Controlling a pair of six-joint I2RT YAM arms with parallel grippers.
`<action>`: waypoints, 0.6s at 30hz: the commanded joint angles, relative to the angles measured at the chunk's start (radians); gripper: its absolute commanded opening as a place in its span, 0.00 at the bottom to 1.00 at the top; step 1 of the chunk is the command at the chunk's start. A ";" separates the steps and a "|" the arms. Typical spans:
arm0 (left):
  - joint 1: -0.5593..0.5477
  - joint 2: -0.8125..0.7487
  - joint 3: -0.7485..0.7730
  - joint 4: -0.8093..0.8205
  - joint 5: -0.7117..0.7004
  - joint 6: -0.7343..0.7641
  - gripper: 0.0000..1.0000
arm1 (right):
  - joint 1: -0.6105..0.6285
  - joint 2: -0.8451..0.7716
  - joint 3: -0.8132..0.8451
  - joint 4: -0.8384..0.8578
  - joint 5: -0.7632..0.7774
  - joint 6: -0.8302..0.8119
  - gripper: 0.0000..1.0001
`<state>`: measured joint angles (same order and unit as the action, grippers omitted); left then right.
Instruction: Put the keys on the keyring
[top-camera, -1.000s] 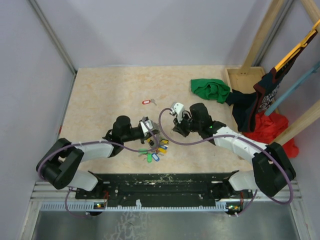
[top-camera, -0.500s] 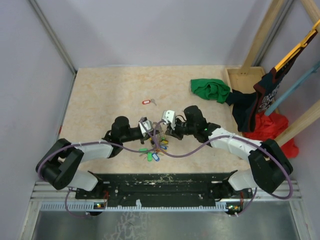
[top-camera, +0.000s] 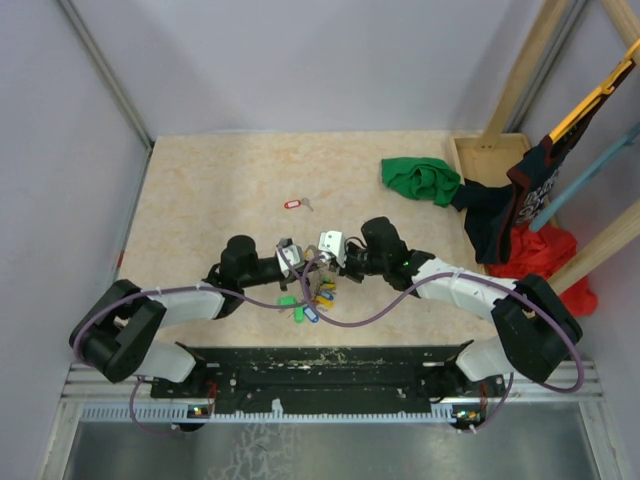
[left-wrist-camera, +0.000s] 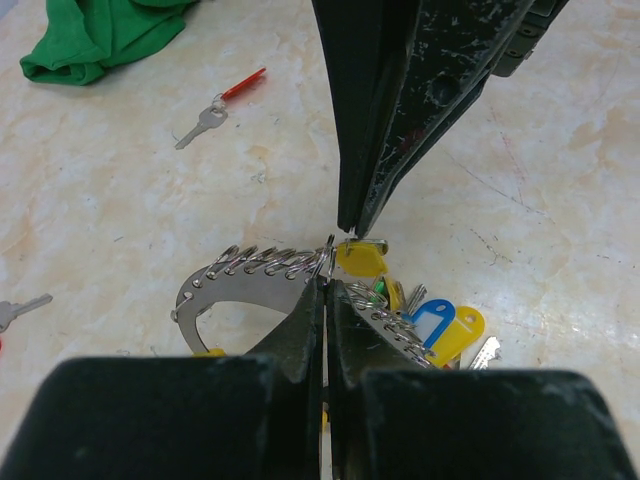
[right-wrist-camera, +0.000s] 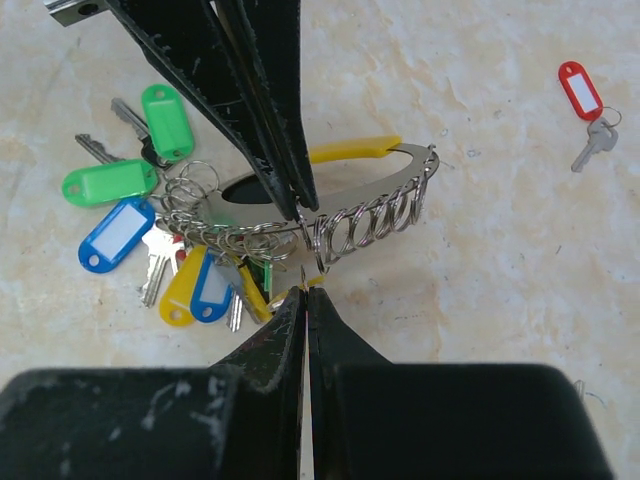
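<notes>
The keyring (top-camera: 308, 296) is a grey metal band strung with small split rings and blue, green and yellow tags; it is held up above the table between the arms. My left gripper (top-camera: 300, 262) is shut on the band's edge, as the left wrist view (left-wrist-camera: 326, 283) shows. My right gripper (top-camera: 328, 262) is shut on a small yellow key (left-wrist-camera: 360, 258) tag with a little ring, and its tips (right-wrist-camera: 304, 292) touch the keyring's row of split rings (right-wrist-camera: 370, 222). The two grippers meet tip to tip over the ring.
A key with a red tag (top-camera: 293, 204) lies farther back and shows in the right wrist view (right-wrist-camera: 580, 90). Another loose key (left-wrist-camera: 20, 310) lies beneath my right gripper. A green cloth (top-camera: 420, 178), a wooden box (top-camera: 490, 160) and clothes (top-camera: 530, 240) are at the right.
My right gripper has moved left and down, from beside the keyring to its split rings, meeting the left gripper's tips. The left gripper has kept its hold, shifting only slightly.
</notes>
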<state>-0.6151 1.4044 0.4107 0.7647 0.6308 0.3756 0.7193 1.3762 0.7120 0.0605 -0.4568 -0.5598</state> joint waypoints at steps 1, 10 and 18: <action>0.003 0.004 0.007 0.050 0.041 0.013 0.00 | 0.015 -0.008 0.016 0.064 0.026 -0.022 0.00; 0.003 0.026 0.032 0.008 0.032 0.014 0.00 | 0.022 -0.001 0.015 0.075 0.021 -0.025 0.00; 0.002 0.024 0.037 -0.004 0.030 0.014 0.00 | 0.025 0.002 0.021 0.053 0.019 -0.029 0.00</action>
<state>-0.6151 1.4269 0.4187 0.7547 0.6407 0.3824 0.7330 1.3769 0.7120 0.0822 -0.4274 -0.5770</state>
